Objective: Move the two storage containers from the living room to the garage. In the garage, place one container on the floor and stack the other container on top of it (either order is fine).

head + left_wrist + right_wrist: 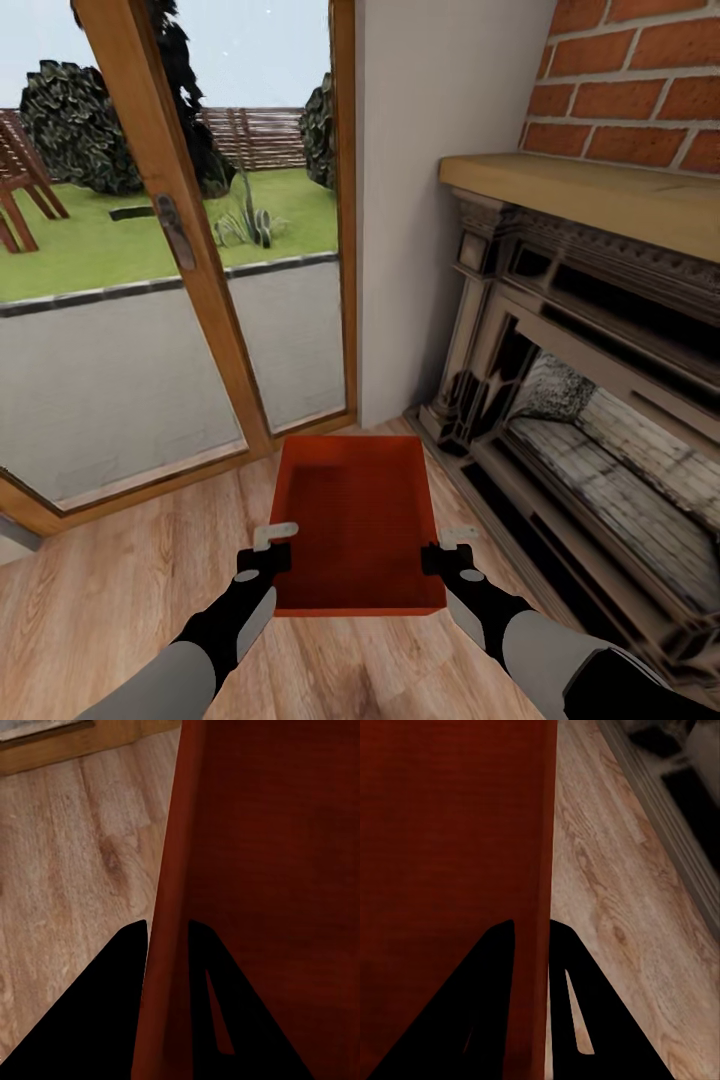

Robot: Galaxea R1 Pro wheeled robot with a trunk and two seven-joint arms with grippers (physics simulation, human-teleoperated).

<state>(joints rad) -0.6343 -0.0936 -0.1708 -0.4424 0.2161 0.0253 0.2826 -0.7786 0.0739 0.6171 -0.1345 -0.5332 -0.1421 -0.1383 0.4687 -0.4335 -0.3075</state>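
Note:
One orange-red storage container (358,520) sits open side up between my two arms, over the living room's light wood planks (120,590). My left gripper (272,556) is shut on its left wall near the front corner, and my right gripper (441,556) is shut on its right wall. In the left wrist view the dark fingers (105,1012) straddle the thin red wall (169,870). The right wrist view shows that gripper (531,924) pinching the opposite wall (544,832) the same way. Whether the container rests on the planks I cannot tell. The garage is out of view.
A wood-framed glass door (190,250) stands ahead on the left, with a garden beyond it. A pale wall corner (430,200) rises straight ahead. The dark fireplace (580,400) with a wooden mantel (600,190) and red brick (640,80) runs close along the right.

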